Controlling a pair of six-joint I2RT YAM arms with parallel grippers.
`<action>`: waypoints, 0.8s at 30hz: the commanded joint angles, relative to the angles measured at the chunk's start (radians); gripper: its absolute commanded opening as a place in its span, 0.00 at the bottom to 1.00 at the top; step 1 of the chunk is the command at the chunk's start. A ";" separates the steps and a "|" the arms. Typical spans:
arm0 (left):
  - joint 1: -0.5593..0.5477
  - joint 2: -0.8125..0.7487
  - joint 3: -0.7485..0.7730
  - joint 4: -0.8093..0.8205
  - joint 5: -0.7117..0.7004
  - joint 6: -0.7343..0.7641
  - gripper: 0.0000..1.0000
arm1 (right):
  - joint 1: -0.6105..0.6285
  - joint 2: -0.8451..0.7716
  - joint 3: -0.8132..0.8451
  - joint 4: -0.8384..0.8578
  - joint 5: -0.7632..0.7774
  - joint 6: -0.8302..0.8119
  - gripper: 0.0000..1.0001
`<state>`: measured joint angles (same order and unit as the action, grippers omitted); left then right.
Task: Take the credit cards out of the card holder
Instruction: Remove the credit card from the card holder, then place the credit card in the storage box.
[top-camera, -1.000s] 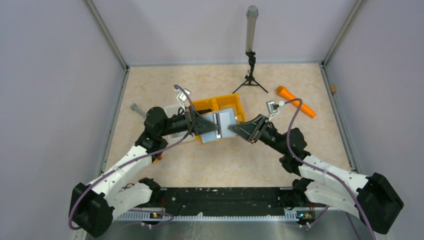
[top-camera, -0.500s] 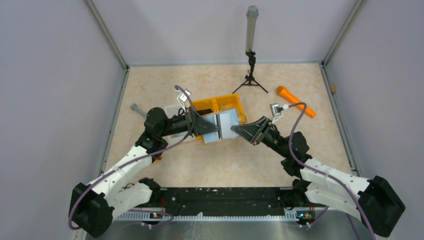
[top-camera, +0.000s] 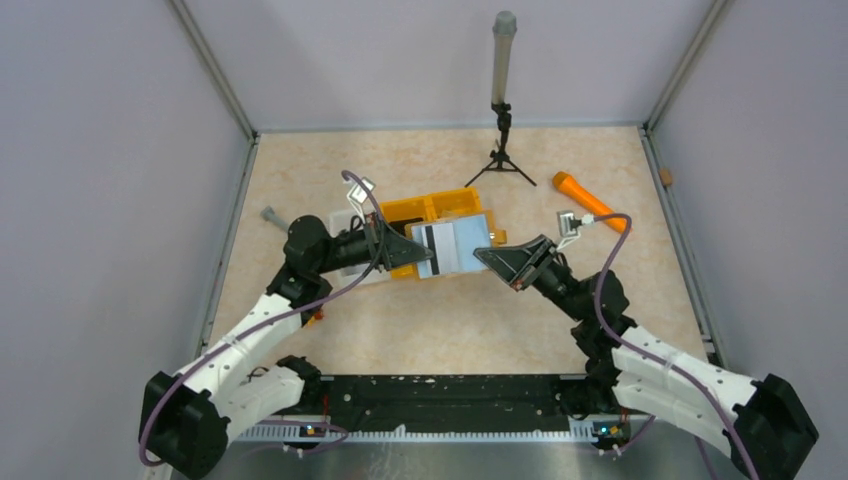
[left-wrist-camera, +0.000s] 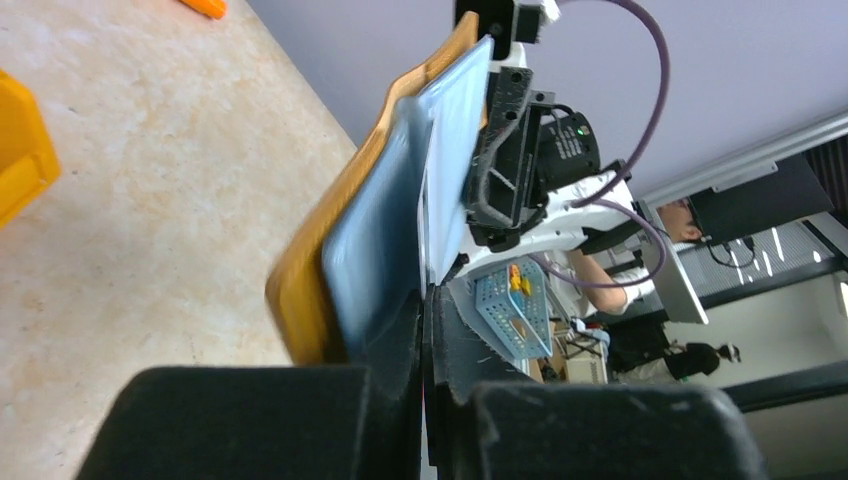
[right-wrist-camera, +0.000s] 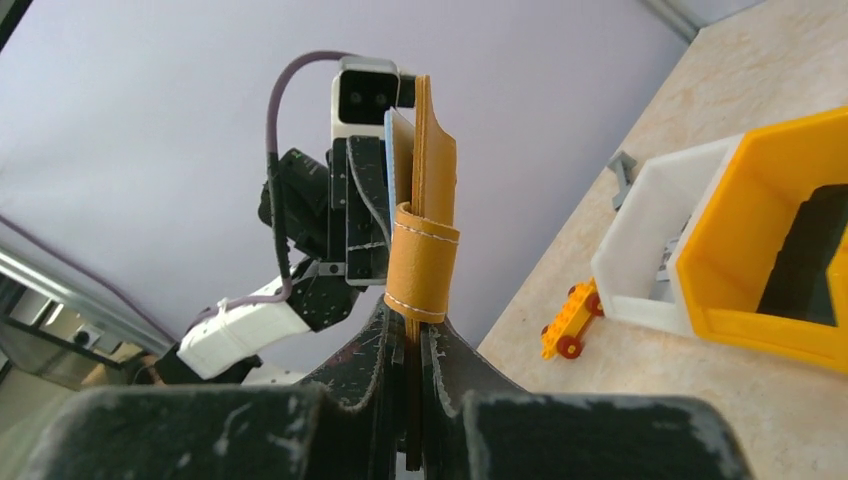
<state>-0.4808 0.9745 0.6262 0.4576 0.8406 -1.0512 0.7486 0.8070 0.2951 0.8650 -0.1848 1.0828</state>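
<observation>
Clamping one card holder (right-wrist-camera: 425, 262), right tool (right-wrist-camera: 412, 322); two cards (left-wrist-camera: 455, 130) showing.

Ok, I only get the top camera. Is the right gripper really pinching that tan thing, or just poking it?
Observer: Really pinching. The right wrist view shows the right gripper shut on the card holder, just below its folded loop.
Operator: And what's the other one got?
Observer: In the left wrist view the left gripper is shut on the lower edge of the credit cards, with the tan holder behind them.
Operator: Is anything hiding near the bins?
Observer: Yes, the right wrist view shows a little orange toy car with red wheels beside the white bin.
</observation>
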 joint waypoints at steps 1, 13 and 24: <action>0.067 -0.055 -0.015 -0.069 0.005 0.053 0.00 | -0.019 -0.129 0.017 -0.141 0.126 -0.103 0.00; 0.224 -0.010 0.152 -0.686 -0.240 0.501 0.00 | -0.019 -0.272 0.221 -0.748 0.362 -0.593 0.00; 0.085 0.149 0.329 -0.872 -0.874 1.252 0.00 | -0.019 -0.273 0.336 -0.861 0.302 -0.663 0.00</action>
<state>-0.3241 1.0794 0.8745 -0.3424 0.2062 -0.2256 0.7364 0.5495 0.5709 0.0257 0.1455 0.4622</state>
